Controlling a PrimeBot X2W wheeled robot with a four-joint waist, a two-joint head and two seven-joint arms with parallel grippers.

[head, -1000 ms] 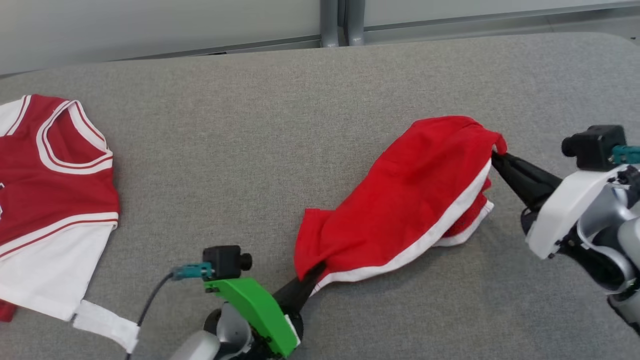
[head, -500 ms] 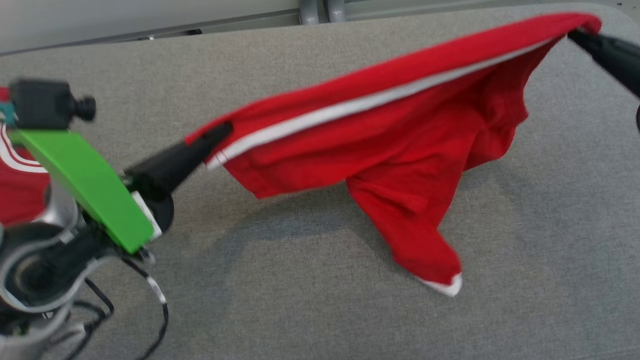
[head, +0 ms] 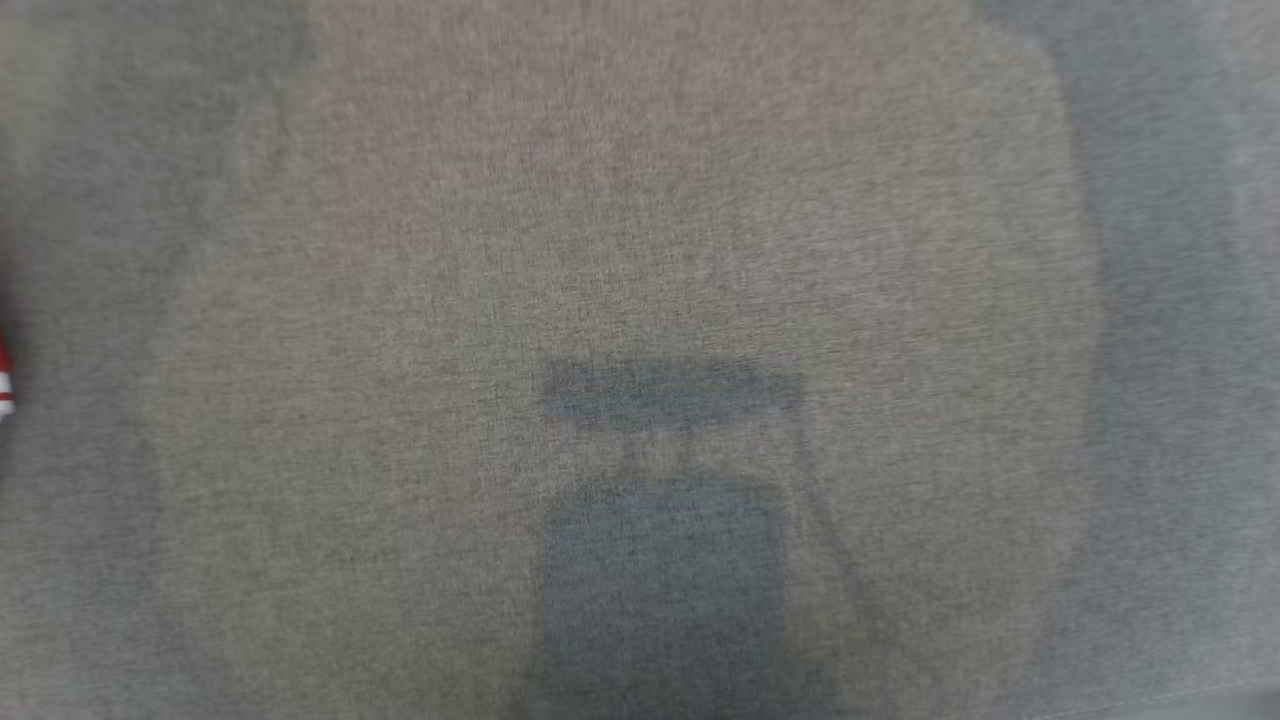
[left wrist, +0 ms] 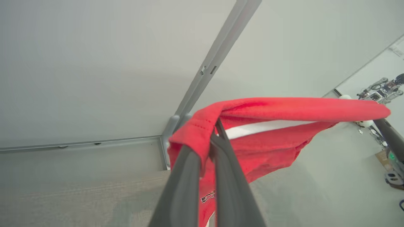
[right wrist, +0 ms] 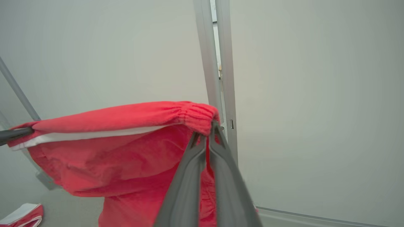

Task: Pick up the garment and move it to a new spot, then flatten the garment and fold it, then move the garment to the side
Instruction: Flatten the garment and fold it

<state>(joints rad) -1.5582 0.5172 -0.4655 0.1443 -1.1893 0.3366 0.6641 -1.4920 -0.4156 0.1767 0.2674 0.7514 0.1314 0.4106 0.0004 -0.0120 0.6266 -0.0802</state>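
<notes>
The garment (left wrist: 284, 110) is a red pair of shorts with a white stripe, hanging in the air stretched between both grippers. In the left wrist view my left gripper (left wrist: 206, 138) is shut on one red corner, the cloth wrapped over its fingertips. My right gripper (right wrist: 206, 134) is shut on the gathered elastic edge of the garment (right wrist: 126, 151) in the right wrist view. The body of the shorts sags below the taut top edge. Each wrist view also catches the other gripper's dark finger at the far end of the cloth.
The head view is blurred and looks down on the grey fabric table top (head: 640, 200) with a dark shadow (head: 660, 560). A red sliver (head: 4, 370) sits at its left edge. Another red-and-white garment (right wrist: 22, 214) lies on the table. Pale wall panels stand behind.
The garment went from lying on the table to being lifted and stretched between both grippers. The head camera has since swung onto bare table, so the whole picture has shifted.
</notes>
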